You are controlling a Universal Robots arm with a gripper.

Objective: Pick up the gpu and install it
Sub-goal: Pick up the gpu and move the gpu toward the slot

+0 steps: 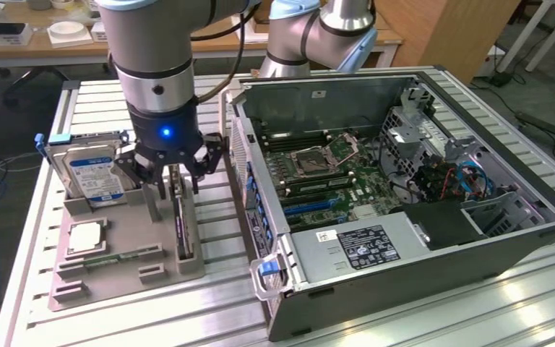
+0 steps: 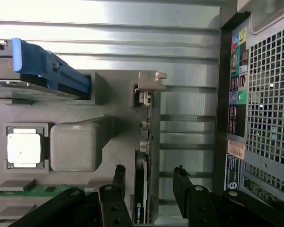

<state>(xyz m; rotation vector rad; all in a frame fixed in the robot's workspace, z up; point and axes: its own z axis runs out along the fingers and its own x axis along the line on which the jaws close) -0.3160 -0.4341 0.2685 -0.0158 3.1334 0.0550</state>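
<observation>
Nearest me the grey holder tray lies on the slatted table, with the small square chip seated in its pocket; just beyond, the gpu stands on edge in its slot in the same tray, untouched, its metal bracket at the far end; the gripper hangs right over it with the jaws spread wide and nothing in them, one finger on each side of the card and clear of it; so I'd call this the pick-up step, lined up but not yet gripped; a clean grasp wants both pads square on the card's flat faces and a straight lift out of the slot; behind stands the hard drive, and on the exterior view's right the open computer case waits.
</observation>
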